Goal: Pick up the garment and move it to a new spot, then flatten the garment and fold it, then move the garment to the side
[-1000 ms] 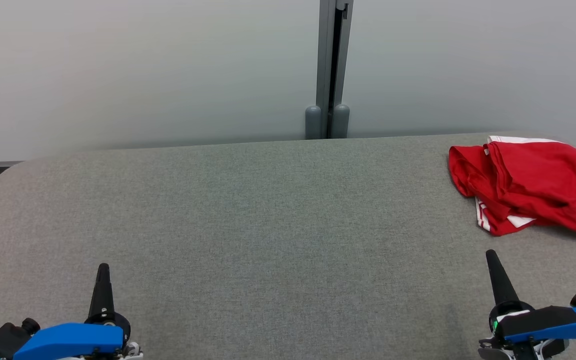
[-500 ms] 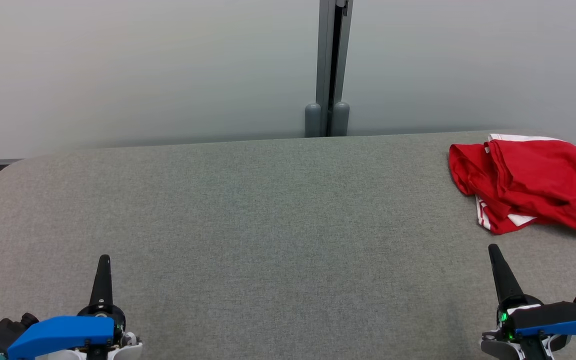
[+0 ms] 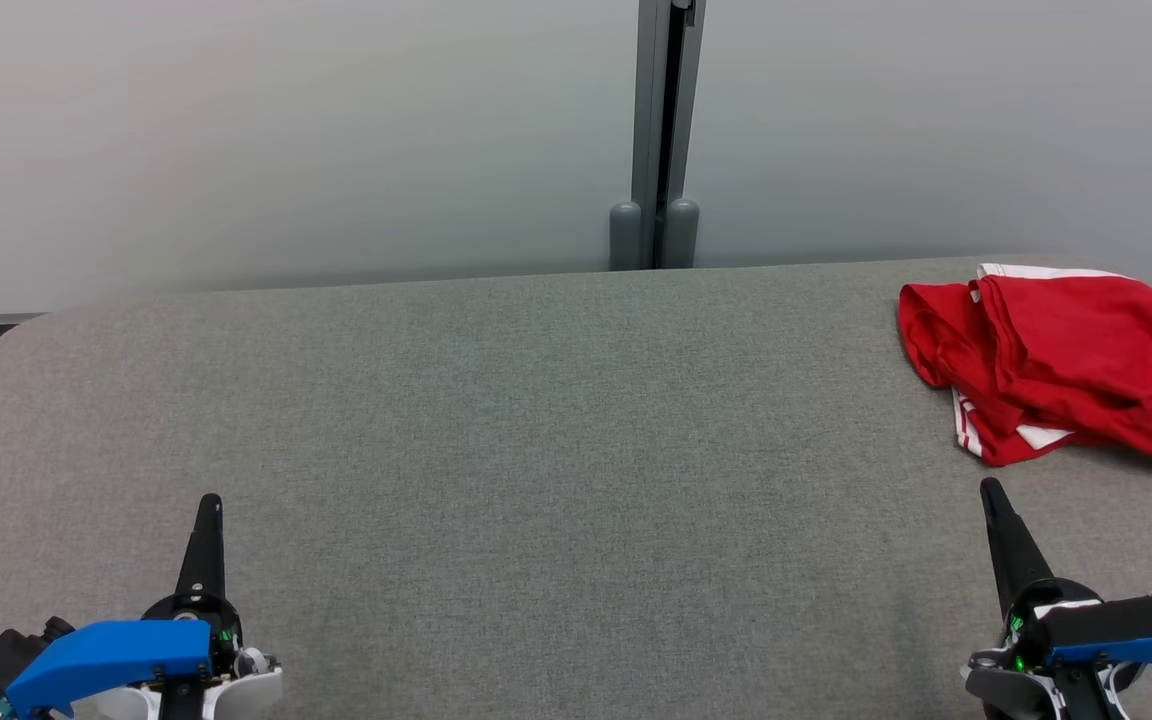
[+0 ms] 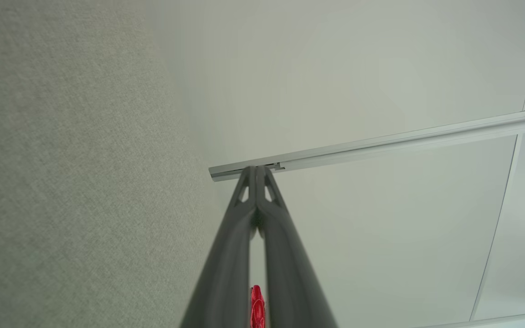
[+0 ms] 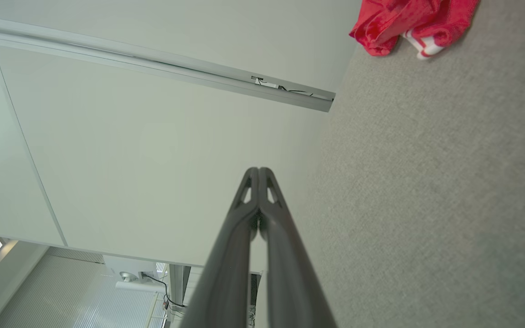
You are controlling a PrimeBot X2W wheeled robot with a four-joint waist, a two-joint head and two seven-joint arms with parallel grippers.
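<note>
The garment (image 3: 1066,365) is a red piece of clothing with white stripes, lying crumpled at the far right of the grey felt table (image 3: 536,450). In the right wrist view the garment (image 5: 408,20) sits at the top right, well away from the fingers. A red sliver of the garment (image 4: 256,307) shows between the finger bases in the left wrist view. My left gripper (image 3: 209,503) is at the lower left, shut and holding nothing. My right gripper (image 3: 989,487) is at the lower right, shut and holding nothing, a short way in front of the garment.
A pale partition wall with a grey vertical post (image 3: 664,130) runs behind the table's far edge. The table's left corner is rounded (image 3: 6,345). Bare grey felt stretches between the two grippers.
Both grippers have crept a little up the head view, and the table's far edge and the garment sit slightly higher. Both stay shut.
</note>
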